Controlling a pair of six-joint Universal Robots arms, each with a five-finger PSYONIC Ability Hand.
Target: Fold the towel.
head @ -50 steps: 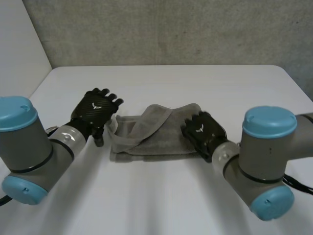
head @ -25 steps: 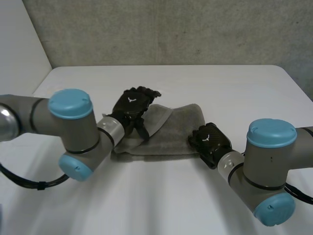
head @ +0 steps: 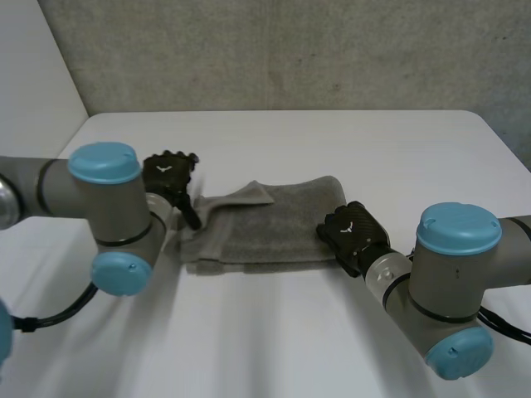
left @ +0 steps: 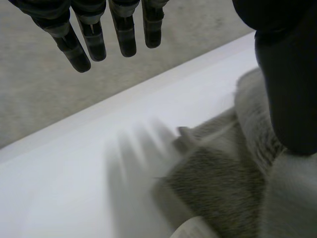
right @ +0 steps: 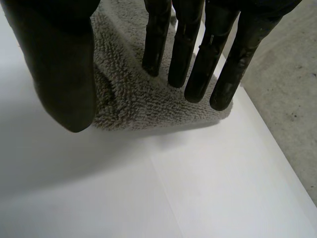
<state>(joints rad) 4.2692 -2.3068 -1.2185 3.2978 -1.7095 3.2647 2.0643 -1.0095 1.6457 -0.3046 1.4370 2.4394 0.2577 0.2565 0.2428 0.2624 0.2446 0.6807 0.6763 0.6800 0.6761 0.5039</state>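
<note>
Left hand (head: 168, 175) is held straight-fingered, empty, at the towel's (head: 282, 224) left end; right hand (head: 353, 236) half closed opposite, probably to steady it.

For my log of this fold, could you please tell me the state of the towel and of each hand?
Towel: lying on the table, folded, left end rumpled.
Left hand: open, fingers straight, at the towel's left end.
Right hand: half closed, fingers bent, over the towel's right end.
</note>
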